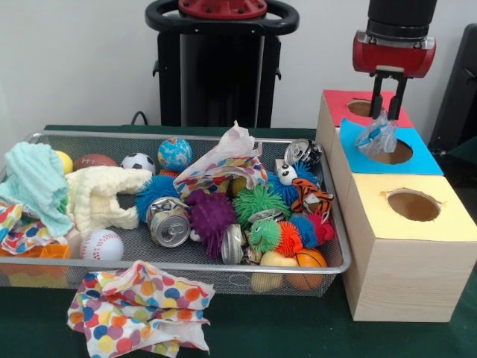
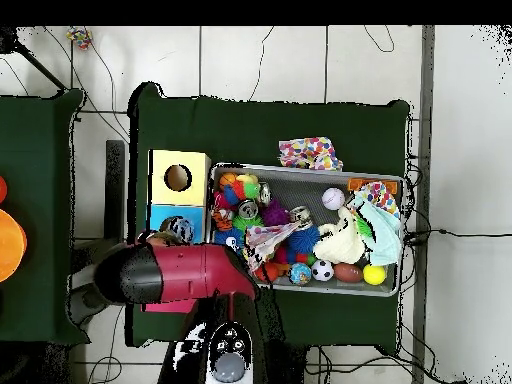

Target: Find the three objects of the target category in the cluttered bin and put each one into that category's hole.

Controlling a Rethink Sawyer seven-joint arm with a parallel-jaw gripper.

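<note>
- At the upper right of the front view, my claw hangs over the blue-topped box, its two fingers pinched on a crumpled clear plastic bag.
- The bag dangles just above the blue box's hole, at that hole's left rim.
- The red-topped box stands behind the blue one; the yellow-topped box stands in front, at lower right.
- The wire-mesh bin fills the left and centre of the frame on the green table.
- Bin contents: crushed cans, spiky rubber balls, a baseball, a soccer ball, cloths.
- A polka-dot cloth lies on the table at lower left, outside the bin.
- In the overhead view, my arm covers the red box and part of the blue one.
</note>
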